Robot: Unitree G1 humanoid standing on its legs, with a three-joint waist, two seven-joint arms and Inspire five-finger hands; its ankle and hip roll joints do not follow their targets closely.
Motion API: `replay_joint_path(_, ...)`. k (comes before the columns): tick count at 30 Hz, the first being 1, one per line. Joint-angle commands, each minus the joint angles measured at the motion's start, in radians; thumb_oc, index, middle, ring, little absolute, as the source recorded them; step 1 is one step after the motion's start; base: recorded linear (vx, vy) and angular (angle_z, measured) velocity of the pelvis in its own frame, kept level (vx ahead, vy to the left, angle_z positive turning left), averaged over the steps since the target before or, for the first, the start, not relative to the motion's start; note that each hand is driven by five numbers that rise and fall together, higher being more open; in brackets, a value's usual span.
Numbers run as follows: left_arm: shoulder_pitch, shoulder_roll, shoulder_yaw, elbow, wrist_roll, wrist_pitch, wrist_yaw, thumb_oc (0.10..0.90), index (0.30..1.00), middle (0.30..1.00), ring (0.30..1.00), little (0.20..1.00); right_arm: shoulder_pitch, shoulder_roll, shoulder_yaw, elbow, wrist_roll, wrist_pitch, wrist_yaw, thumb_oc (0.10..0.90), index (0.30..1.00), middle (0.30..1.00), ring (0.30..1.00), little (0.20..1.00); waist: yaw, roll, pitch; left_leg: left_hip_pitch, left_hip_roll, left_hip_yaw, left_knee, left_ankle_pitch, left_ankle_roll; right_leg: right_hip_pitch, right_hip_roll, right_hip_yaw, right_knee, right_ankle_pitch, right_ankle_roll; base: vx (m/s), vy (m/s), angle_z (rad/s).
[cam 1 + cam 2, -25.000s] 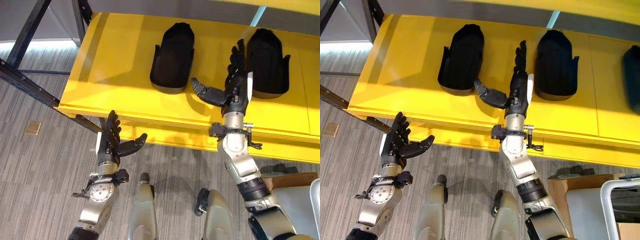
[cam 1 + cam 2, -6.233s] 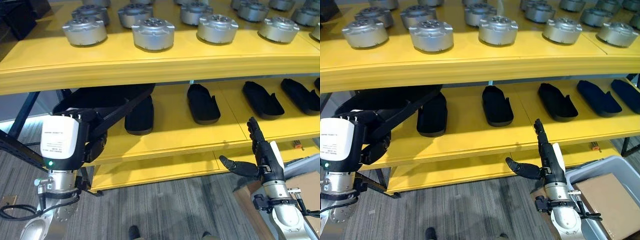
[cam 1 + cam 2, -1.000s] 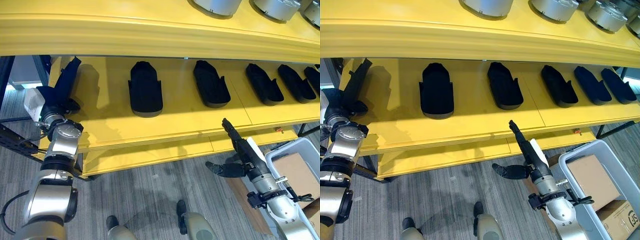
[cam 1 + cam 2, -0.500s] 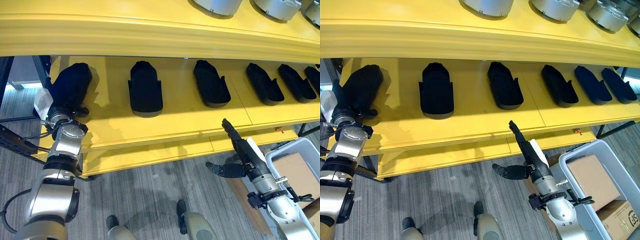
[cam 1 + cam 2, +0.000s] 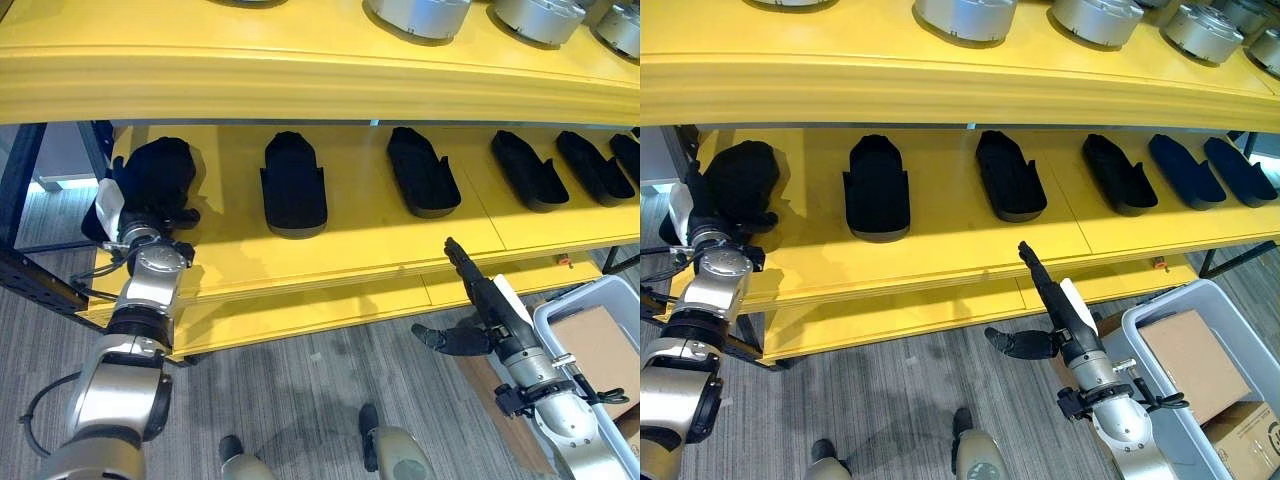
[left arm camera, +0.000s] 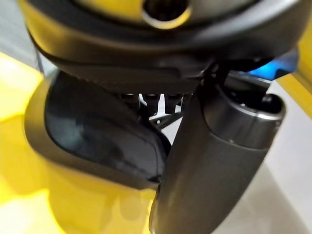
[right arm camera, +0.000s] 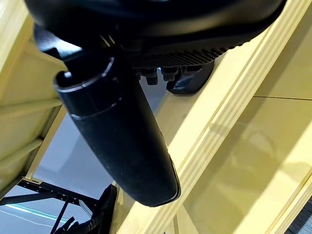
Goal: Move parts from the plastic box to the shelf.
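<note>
left hand (image 5: 135, 205) is lying at the shelf (image 5: 350, 255)'s left end, against a black part (image 5: 160, 172) resting there; its fingers are spread open, not curling round the part. left wrist view is showing the part (image 6: 97, 146) close beside the thumb. right hand (image 5: 1065, 320) is hanging spread wide, holding nothing, before the shelf edge near the grey plastic box (image 5: 1230, 400). more black parts (image 5: 1010, 175) are lying along the shelf over grey striped floor (image 5: 890, 380).

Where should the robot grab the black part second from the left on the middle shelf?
Probably across the wide near end of the second black part, coming from the shelf's open front. Its raised side walls there face outward, giving the fingers two opposed faces to pinch, and yellow shelf shows bare on both sides. The upper shelf overhangs it, so a straight-down approach looks blocked.
</note>
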Motion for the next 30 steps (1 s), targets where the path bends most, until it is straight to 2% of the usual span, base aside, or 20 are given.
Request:
replay_joint_path(1, -0.148, 0.041, 0.004, -0.029, -0.082, -0.142, 0.043, 0.9, 1.0, 1.0, 1.0, 1.0, -0.037, -0.031, -0.075, -0.112, 0.043, -0.074, -0.052, 0.9, 1.0, 1.0, 1.0, 1.0, -0.001, 0.011, -0.09, 0.01, 0.032, 0.008, 0.014, -0.001, 0.037, 0.038, -0.031, 0.038, 0.058, -0.043, 0.02, 0.0, 0.009, -0.04)
replay_joint_path(12, -0.162, 0.001, 0.043, 0.052, -0.278, -0.184, -0.005, 0.9, 1.0, 1.0, 1.0, 1.0, -0.029, -0.03, -0.061, -0.109, 0.056, -0.074, -0.06, 0.9, 1.0, 1.0, 1.0, 1.0, -0.011, 0.016, -0.096, 0.012, 0.04, 0.019, 0.016, 0.001, 0.032, 0.031, -0.028, 0.044, 0.059, -0.041, 0.02, 0.0, 0.002, -0.03)
replay_joint_path(19, -0.149, -0.019, 0.059, 0.045, -0.333, -0.196, -0.009, 0.9, 1.0, 1.0, 1.0, 1.0, -0.025, -0.027, -0.065, -0.108, 0.058, -0.074, -0.069, 0.9, 1.0, 1.0, 1.0, 1.0, -0.012, 0.017, -0.096, 0.001, 0.044, 0.015, 0.022, 0.002, 0.032, 0.02, -0.027, 0.045, 0.066, -0.042, 0.019, 0.0, 0.0, 0.0)
replay_joint_path(30, -0.14, -0.033, 0.06, 0.041, -0.338, -0.202, -0.01, 0.9, 1.0, 1.0, 1.0, 1.0, -0.02, -0.03, -0.067, -0.108, 0.053, -0.072, -0.071, 0.9, 1.0, 1.0, 1.0, 1.0, -0.01, 0.019, -0.094, -0.009, 0.043, 0.014, 0.027, 0.001, 0.032, 0.012, -0.029, 0.043, 0.078, -0.045, 0.018, 0.0, 0.0, 0.0)
